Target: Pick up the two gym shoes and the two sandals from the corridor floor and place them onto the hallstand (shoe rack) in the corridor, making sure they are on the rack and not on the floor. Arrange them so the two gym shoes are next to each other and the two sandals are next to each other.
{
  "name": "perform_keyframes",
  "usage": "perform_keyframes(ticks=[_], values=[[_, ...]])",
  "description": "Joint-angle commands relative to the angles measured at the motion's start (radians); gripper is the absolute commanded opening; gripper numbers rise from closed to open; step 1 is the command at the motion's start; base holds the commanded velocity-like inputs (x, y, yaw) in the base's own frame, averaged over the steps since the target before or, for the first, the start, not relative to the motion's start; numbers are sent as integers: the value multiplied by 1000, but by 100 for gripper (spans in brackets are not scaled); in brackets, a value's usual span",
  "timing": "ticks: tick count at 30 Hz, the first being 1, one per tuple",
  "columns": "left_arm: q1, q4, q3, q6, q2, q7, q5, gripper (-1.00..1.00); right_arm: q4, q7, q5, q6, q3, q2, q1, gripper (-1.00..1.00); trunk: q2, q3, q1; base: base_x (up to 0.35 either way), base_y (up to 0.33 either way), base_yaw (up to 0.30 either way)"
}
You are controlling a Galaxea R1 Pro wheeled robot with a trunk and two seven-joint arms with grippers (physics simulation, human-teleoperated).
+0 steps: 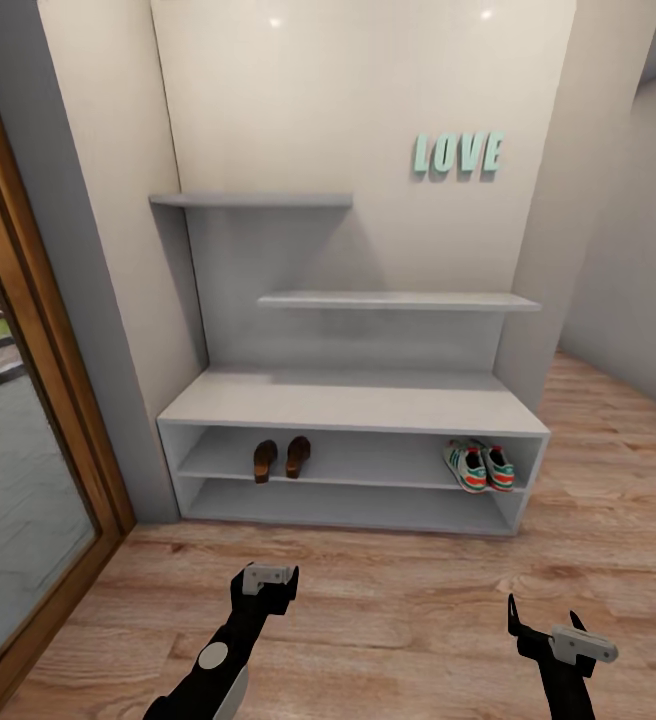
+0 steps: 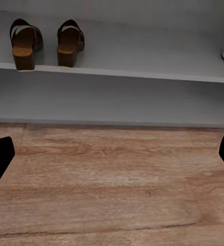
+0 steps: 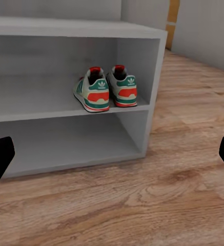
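- Already both pairs sit on the upper shelf level of the shoe rack (image 1: 353, 405), none on the floor (image 1: 398, 610), so the task looks finished or nearly so.
- The two sandals (image 1: 281, 458) stand side by side toward the left end of that shelf, heels facing outward; the left wrist view shows them (image 2: 46, 43) near each other but not touching.
- The two gym shoes (image 1: 479, 466) sit close together at the right end, beside the rack's side wall; the right wrist view shows their red-orange heels (image 3: 106, 88) facing out.
- The left gripper (image 1: 265, 583) hangs low over the floor in front of the rack, fingers spread wide and holding nothing.
- The right gripper (image 1: 558, 635) hovers likewise, wide apart and empty.
- Handling, as a judgement: the sneakers are probably light with a soft upper but firm heel (the heel counter or the collar is the sensible grip); the sandals look stiffer and flatter, best pinched across the sole edge or the strap.
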Motion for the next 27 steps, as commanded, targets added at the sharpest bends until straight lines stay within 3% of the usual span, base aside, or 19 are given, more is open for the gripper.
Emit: perform_keyframes(ticks=[1,27], values=[[0,0,0,0,0,0,0,100,0,0,0,0,0,0,0,100,7,3,-4,0,0,0],[0,0,0,0,0,0,0,100,0,0,0,0,0,0,0,100,189,85,-104,0,0,0]])
